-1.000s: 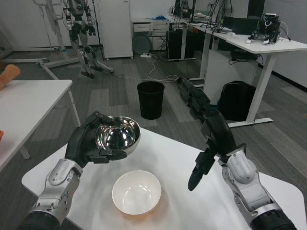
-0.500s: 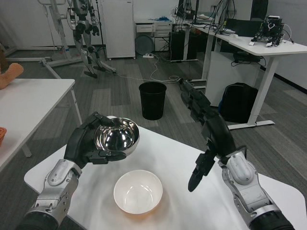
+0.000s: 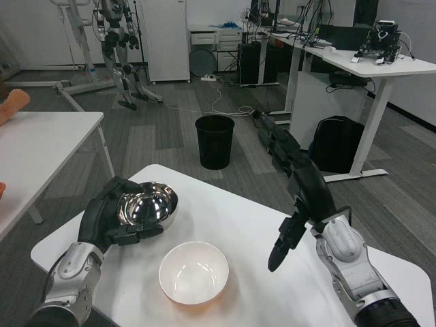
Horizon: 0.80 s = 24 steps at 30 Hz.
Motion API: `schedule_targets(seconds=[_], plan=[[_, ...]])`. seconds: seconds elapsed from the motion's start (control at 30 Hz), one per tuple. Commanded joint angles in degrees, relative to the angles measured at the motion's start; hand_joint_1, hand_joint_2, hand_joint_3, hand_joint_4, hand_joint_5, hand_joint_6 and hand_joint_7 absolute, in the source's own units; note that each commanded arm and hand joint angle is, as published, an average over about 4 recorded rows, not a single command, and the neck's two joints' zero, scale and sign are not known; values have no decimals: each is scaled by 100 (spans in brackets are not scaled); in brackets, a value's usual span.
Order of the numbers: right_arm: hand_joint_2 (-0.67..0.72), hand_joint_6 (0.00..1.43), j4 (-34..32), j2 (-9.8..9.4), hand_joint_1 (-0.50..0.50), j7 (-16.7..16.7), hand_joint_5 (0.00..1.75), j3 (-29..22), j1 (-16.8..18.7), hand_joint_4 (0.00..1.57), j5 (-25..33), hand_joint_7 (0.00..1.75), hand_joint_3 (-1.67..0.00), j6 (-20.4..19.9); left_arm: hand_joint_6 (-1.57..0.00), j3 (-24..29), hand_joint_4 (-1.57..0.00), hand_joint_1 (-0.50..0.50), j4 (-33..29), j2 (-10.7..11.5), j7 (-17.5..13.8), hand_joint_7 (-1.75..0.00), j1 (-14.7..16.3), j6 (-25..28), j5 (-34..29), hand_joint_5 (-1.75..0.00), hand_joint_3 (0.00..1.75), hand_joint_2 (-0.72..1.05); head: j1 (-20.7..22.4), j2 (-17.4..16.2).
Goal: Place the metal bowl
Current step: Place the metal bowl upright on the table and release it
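Fingers [image 3: 133,235] of the left hand [image 3: 109,219] are wrapped around the near rim of one metal bowl [image 3: 146,208], which is gripped upright and held low at the left side of the white bench [image 3: 238,211]. Whether the bowl's base already touches the bench cannot be told; it is seen very close to the surface. On the right, the right hand [image 3: 286,240] is held above the bench with its fingers hanging downward, loosely apart, and nothing is grasped in it.

Nearest the viewer, one white bowl [image 3: 193,272] is seen standing empty on the bench, just beside and in front of the metal bowl, apart from both hands.

The task is judged to be most of the way through: the metal bowl has been brought down to the bench, but it is not yet released, so setting it flat and opening the hand is what appears to be left.

Counted on the bench: one metal bowl, one white bowl, two hands.

Farther off, one black bin [image 3: 214,141] is seen on the grey floor, with one white desk [image 3: 371,65] at the right and one standing robot [image 3: 116,41] at the back left.
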Motion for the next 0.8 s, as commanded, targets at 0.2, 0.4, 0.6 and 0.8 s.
schedule_targets(seconds=[0.2, 0.4, 0.6, 0.8], plan=[[72, 0, 18, -15, -42, -11, 0, 65, -140, 0, 53, 0, 0, -49, -44, 145, -15, 2, 695, 9, 47, -148, -10, -324, 31, -113, 26, 87, 91, -55], [72, 0, 13, -13, -42, -11, 0, 94, -149, 0, 46, 0, 0, -36, -28, 85, -8, -13, 848, 9, 34, -117, 10, -333, 31, -105, 31, 87, 140, -98], [72, 0, 9, -9, -42, -11, 0, 103, -149, 0, 44, 0, 0, -25, -9, 28, 0, -24, 853, 40, -43, -89, 34, -449, 108, -64, 44, 105, 188, -105], [72, 0, 9, -11, -42, -11, 0, 131, -149, 0, 50, 0, 0, -25, 0, 21, 0, -33, 811, 81, -403, -31, 71, -469, 135, -8, 44, 80, 229, -102]])
